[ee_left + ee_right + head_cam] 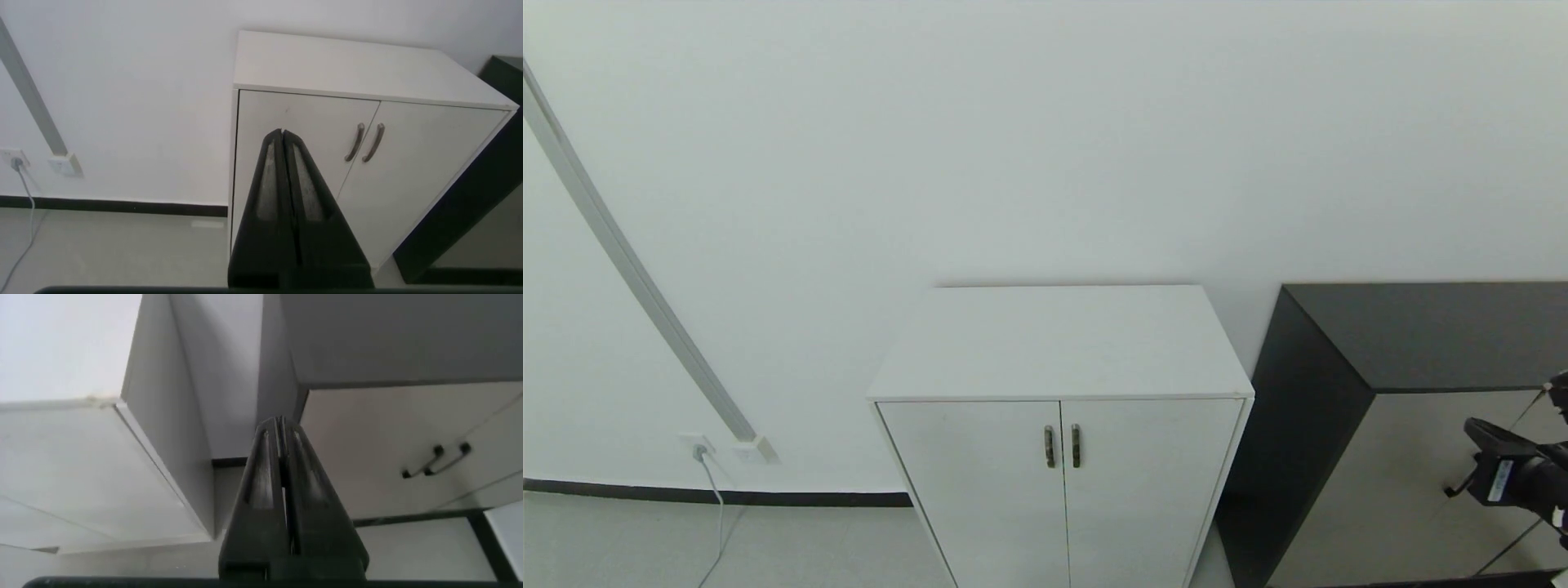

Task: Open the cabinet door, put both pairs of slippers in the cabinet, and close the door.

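You face a plain white wall [1045, 122], with a grey strip [629, 261] slanting down it to just beside a socket [696, 445] with a cable [717, 514] plugged in. Black skirting [727, 495] meets the grey floor [809, 547]. A dark cabinet [1421, 327] stands at your right.

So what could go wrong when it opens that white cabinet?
The two handles on the white cabinet sit very close together, so it might hook the wrong one or both. The left gripper and right gripper have their jaws shut, so they could just bump the handles instead of grabbing.
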Motion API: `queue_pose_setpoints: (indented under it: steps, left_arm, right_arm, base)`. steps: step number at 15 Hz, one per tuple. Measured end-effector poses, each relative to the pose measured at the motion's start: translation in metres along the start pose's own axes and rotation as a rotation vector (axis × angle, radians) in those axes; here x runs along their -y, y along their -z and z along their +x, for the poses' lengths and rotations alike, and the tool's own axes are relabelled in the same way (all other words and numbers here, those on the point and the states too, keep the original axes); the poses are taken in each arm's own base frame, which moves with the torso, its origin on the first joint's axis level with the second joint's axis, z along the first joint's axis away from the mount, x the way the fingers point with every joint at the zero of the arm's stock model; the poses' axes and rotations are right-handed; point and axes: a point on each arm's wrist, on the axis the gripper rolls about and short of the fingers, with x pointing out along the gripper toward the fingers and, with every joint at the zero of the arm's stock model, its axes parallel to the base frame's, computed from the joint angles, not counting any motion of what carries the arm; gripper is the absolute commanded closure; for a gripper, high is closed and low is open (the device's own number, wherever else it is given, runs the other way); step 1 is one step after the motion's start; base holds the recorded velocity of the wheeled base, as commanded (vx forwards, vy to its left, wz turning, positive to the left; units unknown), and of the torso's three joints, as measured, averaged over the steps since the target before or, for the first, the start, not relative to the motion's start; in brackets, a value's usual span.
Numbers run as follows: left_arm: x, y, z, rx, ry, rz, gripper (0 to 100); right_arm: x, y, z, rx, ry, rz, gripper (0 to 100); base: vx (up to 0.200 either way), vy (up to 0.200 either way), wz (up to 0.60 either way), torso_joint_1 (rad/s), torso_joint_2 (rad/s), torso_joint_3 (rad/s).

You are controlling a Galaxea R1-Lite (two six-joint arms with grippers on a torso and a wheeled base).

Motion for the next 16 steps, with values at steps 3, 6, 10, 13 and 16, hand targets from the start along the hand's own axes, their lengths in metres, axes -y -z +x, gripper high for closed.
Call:
queue_pose_setpoints:
  steps: [3,6,10,13,16]
  left_arm:
    - [0.0,0.0,0.0,0.0,-0.002,-0.002,100]
    - [0.0,0.0,0.0,0.0,-0.003,-0.003,100]
    - [0.0,0.0,0.0,0.0,-0.003,-0.003,100]
    - [0.0,0.0,0.0,0.0,-0.003,-0.003,100]
    - [0.0,0.0,0.0,0.001,-0.002,-0.003,100]
  right_arm:
    - [0.003,0.005,-0.029,-0.064,-0.01,-0.005,100]
    - [0.006,0.013,-0.064,-0.131,-0.049,-0.008,100]
    - [0.007,0.039,-0.12,-0.248,-0.16,-0.002,100]
    - [0.007,0.054,-0.148,-0.252,-0.225,0.001,100]
    - [0.007,0.065,-0.158,-0.204,-0.246,-0.012,100]
  base:
    - [0.0,0.0,0.0,0.0,0.0,0.0]
    - [0.0,0.0,0.0,0.0,0.0,0.0]
    - [0.0,0.0,0.0,0.0,0.0,0.0]
    - [0.0,0.0,0.0,0.0,0.0,0.0]
    - [0.0,0.0,0.0,0.0,0.0,0.0]
